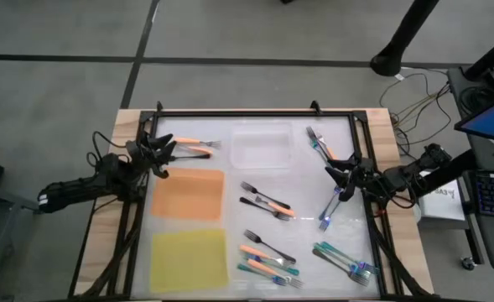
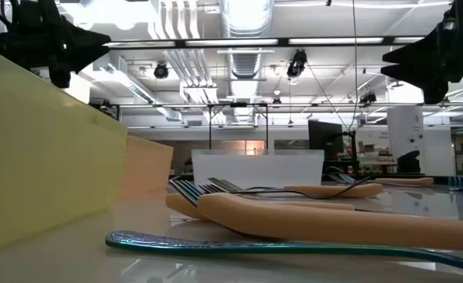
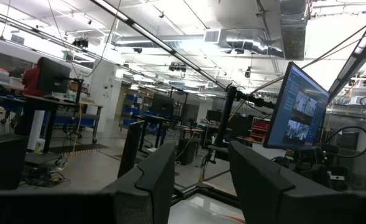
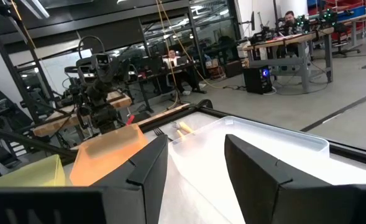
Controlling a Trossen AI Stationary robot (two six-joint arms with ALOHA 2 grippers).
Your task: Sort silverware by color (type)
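The left gripper (image 1: 164,153) sits at about 10 o'clock on the table, just beside the upper left corner of the orange bin (image 1: 187,195), and in the left wrist view its 2 dark fingers (image 3: 151,177) stand spread with open air between them and nothing held. Right next to it lie 2 orange-handled forks (image 1: 190,145), side by side, only one with its tines toward the clear plastic tray (image 1: 261,149) at 12 o'clock. The right gripper (image 1: 345,174) is at about 3 o'clock, over the white work surface; in the right wrist view its fingers (image 4: 146,168) are likewise parted and empty, pointing across the tray toward the left arm. The rest of the silverware is scattered on the right half: a fork with an orange handle (image 1: 320,143) at about 1 o'clock, just above the right gripper, a teal fork (image 1: 330,207) just below that gripper, 2 dark forks (image 1: 264,201) near the table's middle, a mixed cluster of orange, teal and dark forks (image 1: 269,257) at about 6 o'clock, and a bunch of teal forks (image 1: 345,259) at about 5 o'clock. The yellow bin (image 1: 189,260) lies at 7 o'clock, below the orange one, bare. In the low view a teal handle (image 2: 239,244) lies nearest the camera with orange handles (image 2: 349,226) just behind it.
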